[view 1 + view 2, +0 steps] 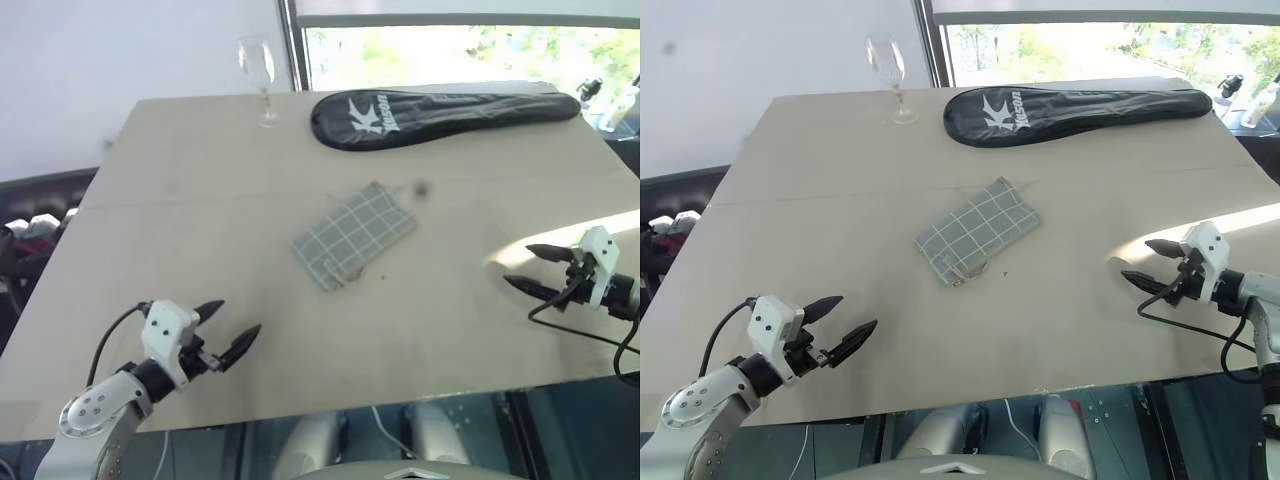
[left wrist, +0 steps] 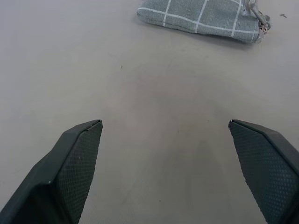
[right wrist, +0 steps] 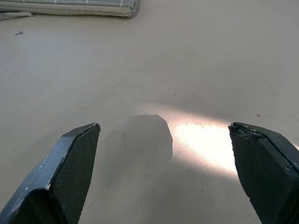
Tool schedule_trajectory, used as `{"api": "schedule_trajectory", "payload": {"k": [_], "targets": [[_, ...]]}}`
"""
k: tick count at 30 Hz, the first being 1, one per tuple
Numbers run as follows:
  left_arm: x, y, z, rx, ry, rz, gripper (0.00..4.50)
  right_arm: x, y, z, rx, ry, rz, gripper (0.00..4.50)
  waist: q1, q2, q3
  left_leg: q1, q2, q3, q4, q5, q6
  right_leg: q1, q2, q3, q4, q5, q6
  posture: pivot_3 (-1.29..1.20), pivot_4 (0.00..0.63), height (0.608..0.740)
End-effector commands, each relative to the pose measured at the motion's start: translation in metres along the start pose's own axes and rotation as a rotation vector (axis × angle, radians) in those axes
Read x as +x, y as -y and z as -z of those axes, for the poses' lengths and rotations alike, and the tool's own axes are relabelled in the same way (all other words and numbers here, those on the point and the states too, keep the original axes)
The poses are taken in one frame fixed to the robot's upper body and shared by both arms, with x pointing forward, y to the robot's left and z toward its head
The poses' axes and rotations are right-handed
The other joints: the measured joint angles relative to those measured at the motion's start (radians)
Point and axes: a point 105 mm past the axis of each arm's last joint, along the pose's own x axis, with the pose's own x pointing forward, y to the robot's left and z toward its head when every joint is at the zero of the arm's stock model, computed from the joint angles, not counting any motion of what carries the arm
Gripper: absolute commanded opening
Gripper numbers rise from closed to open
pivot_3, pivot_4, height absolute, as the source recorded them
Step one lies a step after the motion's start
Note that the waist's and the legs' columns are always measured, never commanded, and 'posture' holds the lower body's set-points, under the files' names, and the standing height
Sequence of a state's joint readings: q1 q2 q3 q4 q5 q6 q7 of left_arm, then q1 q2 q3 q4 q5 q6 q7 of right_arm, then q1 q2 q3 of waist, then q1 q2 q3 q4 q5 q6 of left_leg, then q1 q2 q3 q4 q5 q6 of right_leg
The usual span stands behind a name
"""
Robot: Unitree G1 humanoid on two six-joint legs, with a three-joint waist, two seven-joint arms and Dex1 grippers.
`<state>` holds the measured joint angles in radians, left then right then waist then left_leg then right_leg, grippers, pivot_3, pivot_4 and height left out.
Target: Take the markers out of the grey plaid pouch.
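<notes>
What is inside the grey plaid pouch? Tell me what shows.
Nothing of its contents shows. The grey plaid pouch lies flat and closed on the table, and its fabric covers whatever is inside; no markers can be seen. Both hands are open and apart from it.

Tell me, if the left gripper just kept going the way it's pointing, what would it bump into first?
Probably the bare table: the left gripper tilts slightly downward. If it skimmed above the surface, the grey plaid pouch lies next in line, though depth is hard to judge.
</notes>
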<state>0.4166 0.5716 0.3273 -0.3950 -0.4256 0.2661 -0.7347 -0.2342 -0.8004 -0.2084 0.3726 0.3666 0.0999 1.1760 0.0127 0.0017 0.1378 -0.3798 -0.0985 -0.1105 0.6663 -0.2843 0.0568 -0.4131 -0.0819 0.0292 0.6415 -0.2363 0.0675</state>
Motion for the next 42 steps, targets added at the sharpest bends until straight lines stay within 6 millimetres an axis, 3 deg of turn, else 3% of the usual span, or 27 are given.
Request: {"api": "schedule_trajectory", "payload": {"k": [1,22,25,33,35,39,42], "targets": [[-0.002,0.002,-0.014,0.055,0.042,0.008,4.5,-0.007,0.003,-0.015,-0.036,0.013,-0.008,4.48,0.0,0.0,0.0,0.0,0.0,0.0,0.0,0.0,0.0,0.0,0.0,0.0,0.0,0.0,0.0,0.0,0.15,0.74],[0.002,0.001,-0.019,0.11,0.028,0.024,4.5,-0.003,-0.014,-0.02,-0.014,0.016,-0.068,4.48,0.001,0.001,0.0,0.0,0.0,0.0,0.0,0.0,0.0,0.0,0.0,0.0,0.0,0.0,0.0,0.0,0.15,0.74],[0.005,-0.001,-0.019,0.222,0.015,-0.016,4.5,-0.002,-0.017,-0.022,-0.016,0.022,-0.075,4.48,0.001,0.001,0.0,0.0,0.0,0.0,0.0,0.0,0.0,0.0,0.0,0.0,0.0,0.0,0.0,0.0,0.15,0.74],[0.047,0.013,-0.039,0.854,0.126,0.05,4.5,0.004,-0.025,-0.032,0.012,0.104,-0.063,4.48,0.006,0.0,0.0,0.0,-0.001,-0.001,-0.001,0.0,0.0,0.0,-0.001,-0.001,0.0,0.0,0.0,0.0,0.15,0.74],[0.057,0.018,-0.036,0.997,0.162,0.077,4.5,0.007,-0.035,-0.028,0.042,0.115,-0.079,4.48,0.005,0.001,0.0,0.0,-0.001,-0.001,-0.001,0.0,0.0,0.0,-0.001,-0.001,0.0,0.0,0.0,0.0,0.15,0.74],[0.076,0.031,-0.031,1.088,0.234,0.142,4.5,0.016,-0.066,-0.03,0.066,0.13,-0.159,4.48,0.003,0.001,0.0,-0.001,-0.001,-0.001,-0.003,0.0,0.0,-0.002,-0.001,-0.001,-0.002,0.0,0.0,0.0,0.15,0.74],[0.095,0.038,-0.028,1.077,0.272,0.179,4.5,0.017,-0.074,-0.034,0.064,0.138,-0.168,4.48,0.005,0.002,0.0,-0.001,-0.001,-0.001,-0.003,0.0,0.0,-0.001,-0.002,-0.001,-0.001,0.0,0.0,0.0,0.15,0.74]]}}
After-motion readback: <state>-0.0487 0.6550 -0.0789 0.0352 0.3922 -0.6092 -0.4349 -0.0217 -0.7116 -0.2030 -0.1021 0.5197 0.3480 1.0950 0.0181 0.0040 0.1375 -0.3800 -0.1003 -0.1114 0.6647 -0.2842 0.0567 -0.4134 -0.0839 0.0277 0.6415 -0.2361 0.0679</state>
